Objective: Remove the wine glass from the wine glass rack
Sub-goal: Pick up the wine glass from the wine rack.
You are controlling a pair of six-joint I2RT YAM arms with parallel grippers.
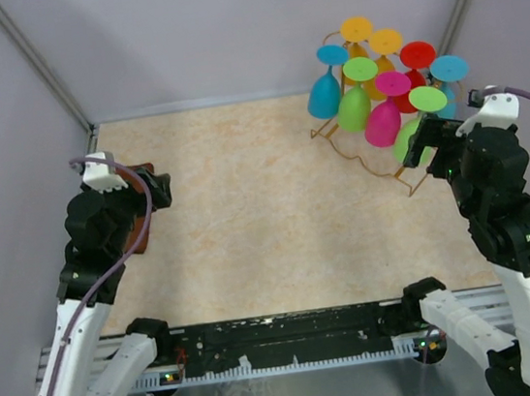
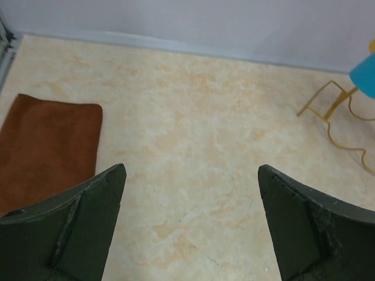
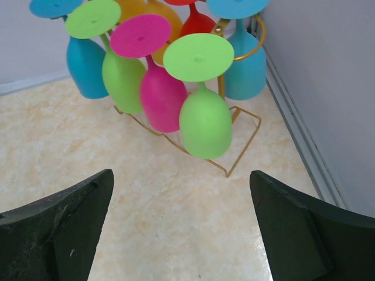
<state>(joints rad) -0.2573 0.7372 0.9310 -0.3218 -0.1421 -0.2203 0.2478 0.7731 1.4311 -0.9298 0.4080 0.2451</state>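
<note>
From above, the right end effector (image 1: 424,145), wide open, hovers just short of the wine glass rack (image 1: 378,165) ahead of it. The left end effector (image 1: 149,189), equally wide, hangs well apart. The left wrist view shows the rack far to its right. In the right wrist view a green wine glass (image 3: 205,120) hangs bowl-down straight ahead. This looks like the approach; the next move is to advance, close round the bowl, then lift it clear.

Bright, even light — soft shadows, all views sharp.
</note>
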